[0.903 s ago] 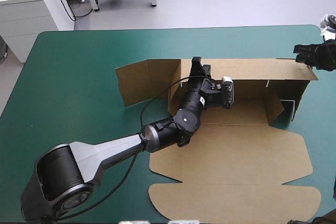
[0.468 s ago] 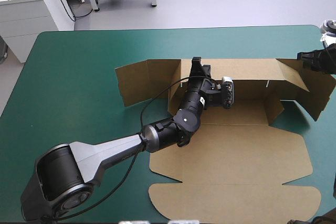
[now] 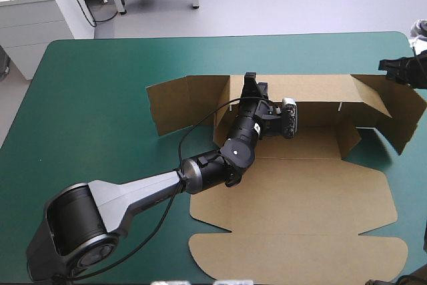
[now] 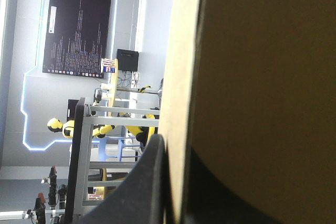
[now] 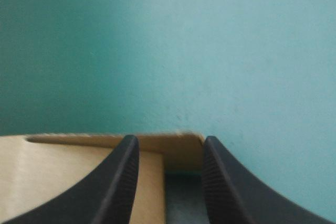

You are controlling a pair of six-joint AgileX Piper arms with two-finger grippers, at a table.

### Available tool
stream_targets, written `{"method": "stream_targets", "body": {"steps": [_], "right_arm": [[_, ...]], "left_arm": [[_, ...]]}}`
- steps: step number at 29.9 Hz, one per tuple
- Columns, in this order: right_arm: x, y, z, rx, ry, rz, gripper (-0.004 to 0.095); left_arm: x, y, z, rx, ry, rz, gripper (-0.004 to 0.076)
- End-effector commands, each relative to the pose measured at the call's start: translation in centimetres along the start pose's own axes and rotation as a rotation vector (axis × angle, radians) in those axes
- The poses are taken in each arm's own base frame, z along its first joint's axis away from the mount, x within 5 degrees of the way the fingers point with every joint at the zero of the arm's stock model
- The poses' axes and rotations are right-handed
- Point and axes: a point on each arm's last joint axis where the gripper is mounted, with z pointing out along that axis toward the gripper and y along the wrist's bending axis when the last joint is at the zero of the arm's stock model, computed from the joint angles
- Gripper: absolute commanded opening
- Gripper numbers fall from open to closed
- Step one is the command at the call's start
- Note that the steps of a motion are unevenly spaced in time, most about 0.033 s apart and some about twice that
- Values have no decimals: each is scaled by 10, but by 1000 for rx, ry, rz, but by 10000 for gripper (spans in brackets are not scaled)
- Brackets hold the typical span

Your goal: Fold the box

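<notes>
Box [image 3: 300,191] wall clamped in left pincer [image 3: 251,85]; right pincer [image 5: 169,144] gapes over its far-right corner.

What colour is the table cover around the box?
The table cover is teal-green; best in the high view.

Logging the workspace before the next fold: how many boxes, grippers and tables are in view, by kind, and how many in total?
Brown box: 1
Grippers with black fingers, the left gripper and the right gripper: 2
Table with teal-green cover: 1
Total: 4
</notes>
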Motion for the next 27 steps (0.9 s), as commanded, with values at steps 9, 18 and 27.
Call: {"method": "stream_targets", "body": {"steps": [9, 18, 27], "right_arm": [[-42, 14, -32, -90, -298, -11, 364], [-46, 0, 14, -125, -227, -12, 364], [-43, -5, 29, -118, -191, -43, 364]], "left_arm": [[-2, 28, -13, -67, -4, 75, -9], [-1, 16, -5, -53, 23, 132, -9], [0, 7, 0, -43, 44, 149, -9]]}}
